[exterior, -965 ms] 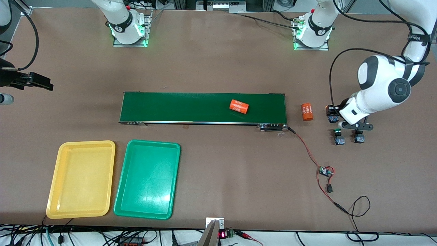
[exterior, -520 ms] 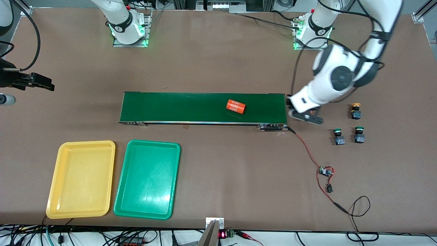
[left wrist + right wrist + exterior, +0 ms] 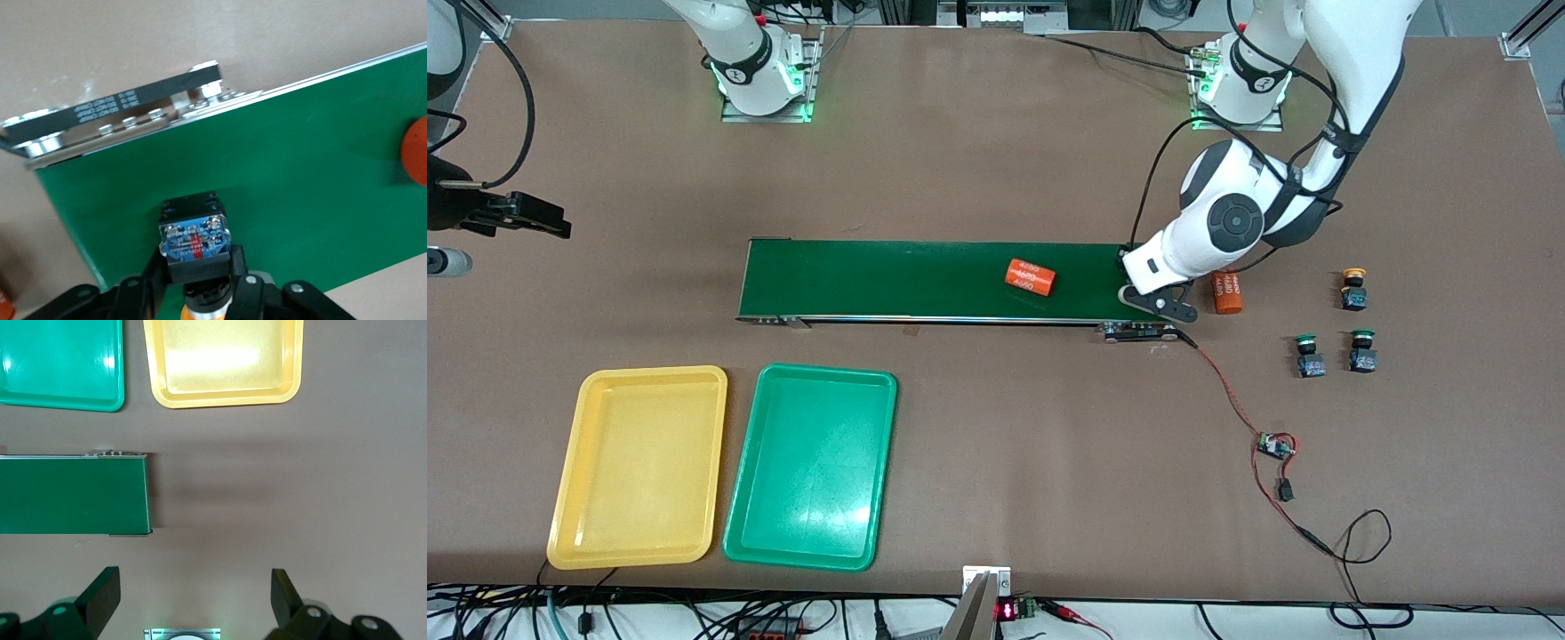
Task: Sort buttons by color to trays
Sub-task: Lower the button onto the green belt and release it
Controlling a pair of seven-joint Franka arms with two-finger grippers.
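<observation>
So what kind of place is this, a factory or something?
More likely a robotics lab bench than a factory: two white robot arms bolted to one brown table, a short green conveyor belt set on it, loose wiring with a bare circuit board, and cables bundled along the table's near edge.

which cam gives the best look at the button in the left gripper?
Left wrist view: the button sits between the left gripper fingers, over the conveyor belt. Front view hides it under the arm; right wrist view doesn't show it.
</observation>
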